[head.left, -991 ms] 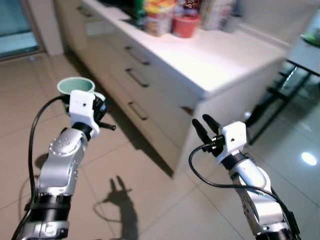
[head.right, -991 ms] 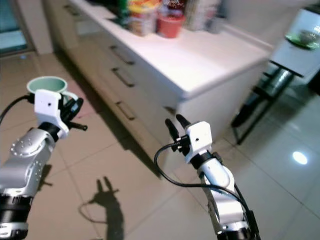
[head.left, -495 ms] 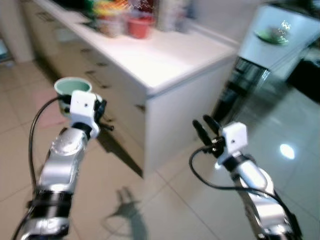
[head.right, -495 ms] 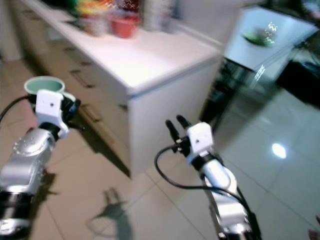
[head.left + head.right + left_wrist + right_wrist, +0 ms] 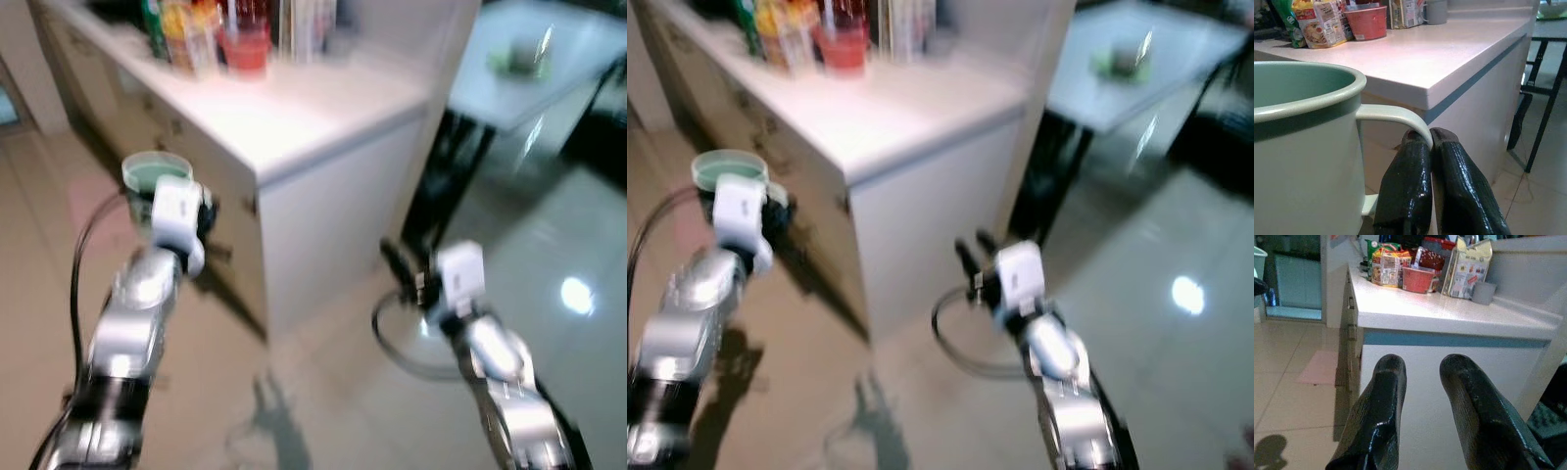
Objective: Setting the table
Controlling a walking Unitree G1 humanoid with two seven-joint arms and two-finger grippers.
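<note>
Home kitchen: white counter (image 5: 323, 108) with drawers, food packets (image 5: 1385, 267), tiled floor (image 5: 323, 411), and probably a dining table (image 5: 549, 59) beyond.

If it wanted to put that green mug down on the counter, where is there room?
The white counter is bare across its near end, from the corner edge back to the red tub. The far end is crowded with the tub, snack packets and a grey cup. The left gripper holds the pale green mug by its handle.
</note>
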